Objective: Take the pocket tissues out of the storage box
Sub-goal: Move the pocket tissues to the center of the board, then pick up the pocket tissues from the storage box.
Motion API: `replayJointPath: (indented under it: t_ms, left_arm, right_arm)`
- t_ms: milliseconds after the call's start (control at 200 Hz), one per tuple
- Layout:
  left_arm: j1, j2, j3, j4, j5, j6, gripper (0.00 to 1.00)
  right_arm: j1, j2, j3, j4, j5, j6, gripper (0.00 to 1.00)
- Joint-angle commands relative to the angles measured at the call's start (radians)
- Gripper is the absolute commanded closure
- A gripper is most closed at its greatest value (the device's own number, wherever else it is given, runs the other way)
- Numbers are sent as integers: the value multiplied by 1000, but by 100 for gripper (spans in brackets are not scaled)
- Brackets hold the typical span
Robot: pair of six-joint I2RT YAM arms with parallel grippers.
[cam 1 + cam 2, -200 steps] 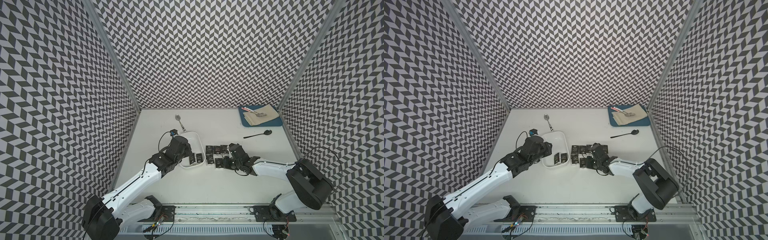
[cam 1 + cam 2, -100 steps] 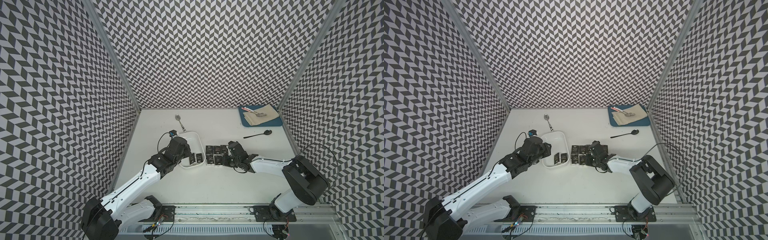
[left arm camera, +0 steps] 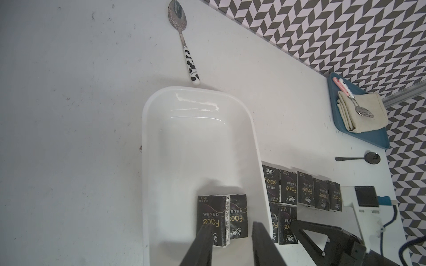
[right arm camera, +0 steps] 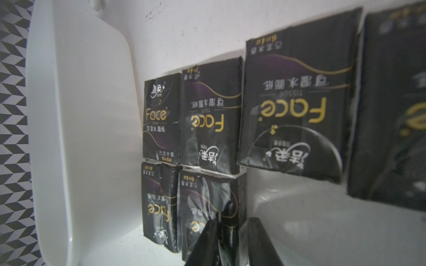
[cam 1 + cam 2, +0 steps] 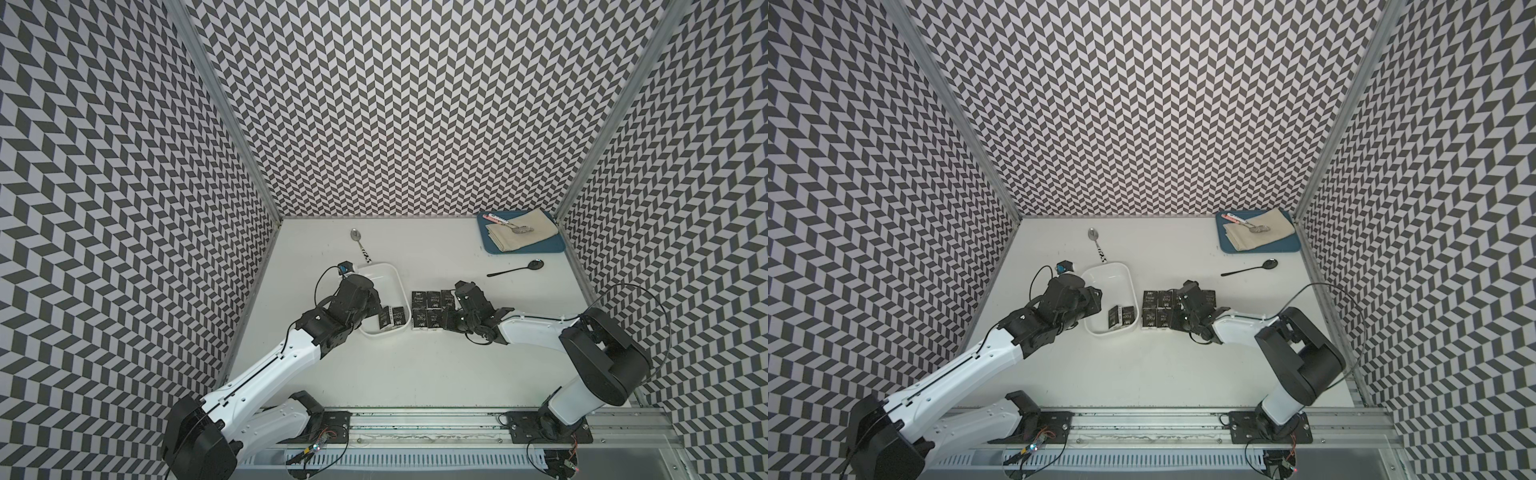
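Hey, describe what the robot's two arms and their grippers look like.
Left arm and right arm: glossy white link shells, bulky black joint housings, black wrists, thin black cables looping alongside. Left gripper and right gripper: flat matte-black parallel fingers.

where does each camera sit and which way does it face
top views: high over the base rail, looking down at the white table; left arm and right arm show whole
left wrist: on its arm, looking past the left gripper into the shallow white plastic storage box holding two black pocket tissue packets
right wrist: on its arm, low, looking past the right gripper over packets on the table toward the box's wall
shared: both wrist views show the box and table packets
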State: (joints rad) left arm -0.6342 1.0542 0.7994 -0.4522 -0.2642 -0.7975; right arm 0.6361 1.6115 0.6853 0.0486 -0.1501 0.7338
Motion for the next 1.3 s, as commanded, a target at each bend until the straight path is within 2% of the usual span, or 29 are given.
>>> replayJointPath:
  t_ms: [0, 350, 496, 826, 1297]
  left_arm:
    - [4, -16, -11, -11, 0, 15, 66]
    - [2, 76, -39, 20, 28, 34, 65]
    - [-7, 137, -49, 37, 11, 47, 60]
    - [-63, 309, -20, 89, 5, 84, 57]
    - [-76, 419, -29, 184, 5, 117, 55]
  right_arm:
    - [-6, 11, 6, -19, 15, -5, 71]
    - [-6, -186, 50, -123, 36, -40, 62]
    - [-6, -242, 62, -155, 44, -63, 61]
    - [-6, -254, 13, -142, 20, -74, 60]
    - [-6, -254, -13, -122, 13, -80, 59]
